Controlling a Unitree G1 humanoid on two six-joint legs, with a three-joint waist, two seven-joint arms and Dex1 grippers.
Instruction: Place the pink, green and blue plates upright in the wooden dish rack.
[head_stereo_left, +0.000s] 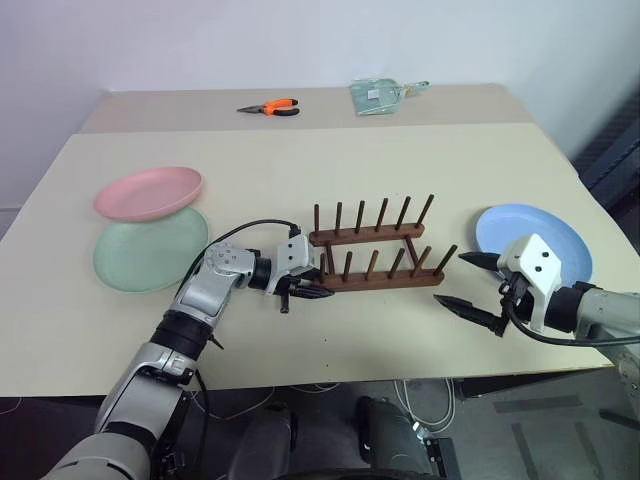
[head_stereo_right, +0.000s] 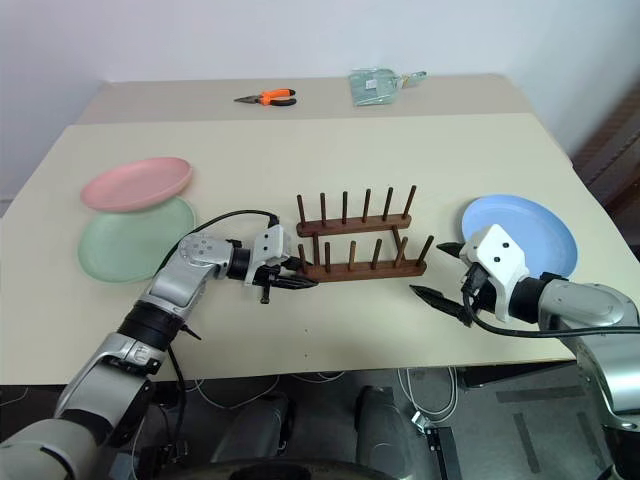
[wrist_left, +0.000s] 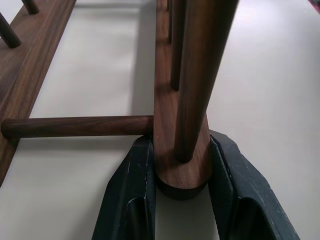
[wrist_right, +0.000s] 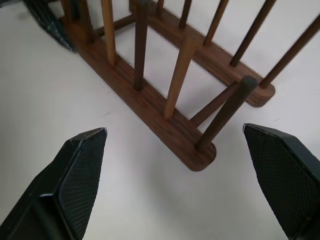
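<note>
Wooden dish rack (head_stereo_left: 370, 250) sits pretty much dead centre on the beige table (head_stereo_left: 330, 150), near the front edge: small, dark brown, two parallel rail bases joined by cross rods, each rail carrying a row of thin upright pegs that lean a bit, and no plates in it. Closest in, the left end effector (head_stereo_left: 305, 288) is clamped onto the rounded end of the near rail, one black finger on each side of the wood, which the left wrist view shows really clearly. Over on the other side, the right end effector (head_stereo_left: 470, 283) hangs just off the rack's right end with its fingers spread wide and nothing between them, not touching the rack. A bit further back on the right is the blue plate (head_stereo_left: 545, 232), lying flat. On the left, the green plate (head_stereo_left: 140, 255) lies flat too, with the pink plate (head_stereo_left: 148, 192) overlapping its far edge. Way at the back of the table there are orange-handled pliers (head_stereo_left: 270, 106) and a clear plastic dustpan (head_stereo_left: 380, 95).
</note>
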